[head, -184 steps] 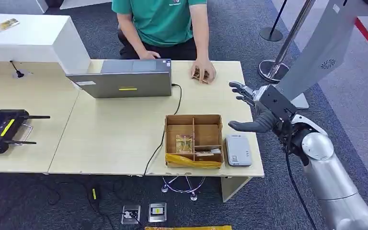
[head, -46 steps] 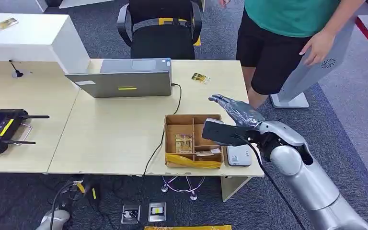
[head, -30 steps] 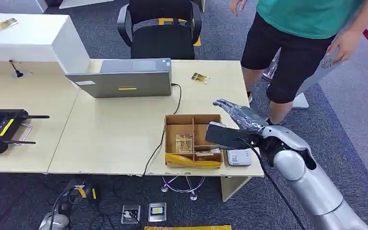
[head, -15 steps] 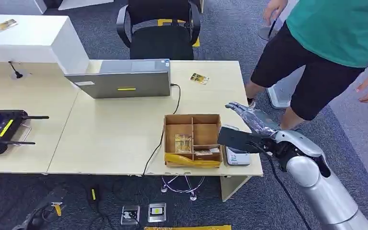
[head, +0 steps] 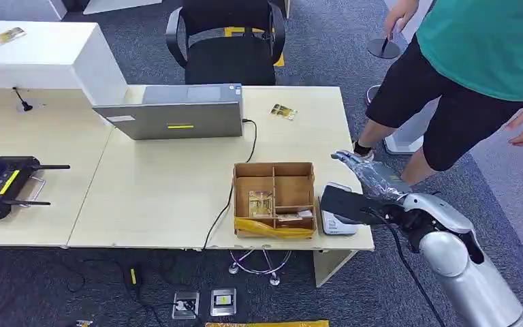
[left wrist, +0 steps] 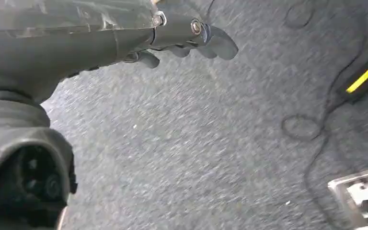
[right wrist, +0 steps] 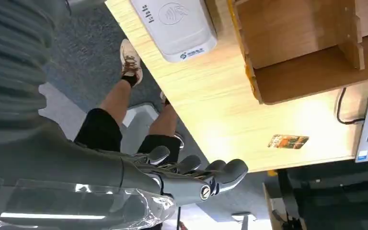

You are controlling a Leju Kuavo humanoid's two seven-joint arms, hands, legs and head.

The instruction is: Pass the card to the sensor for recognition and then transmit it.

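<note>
**Robot's right hand hovers at desk edge, card lies well away by the laptop**

The robot's right hand (head: 370, 176) hangs over the desk's (head: 163, 191) right edge, just beyond the white card sensor (head: 336, 216), its fingers (right wrist: 206, 173) extended, slightly apart and holding nothing. A black wrist block covers part of the sensor in the head view; the right wrist view shows its top with a contactless-wave symbol and small blue print too fine to read. The card (head: 284, 111) lies flat on the far part of the desk, right of the grey laptop (head: 177, 112), well apart from the hand; its orange-and-dark artwork cannot be made out. A divided cardboard box (head: 274, 199), a yellow strip along its front, sits just left of the sensor with small items inside that are hard to identify. A person in a green shirt and black shorts (head: 463, 75), cut off by the frame, stands beside the desk's right end. The left hand (left wrist: 182, 36) hangs over grey carpet and cables, fingers loosely extended, empty. A black controller (head: 7, 185) rests at the desk's left.
</note>
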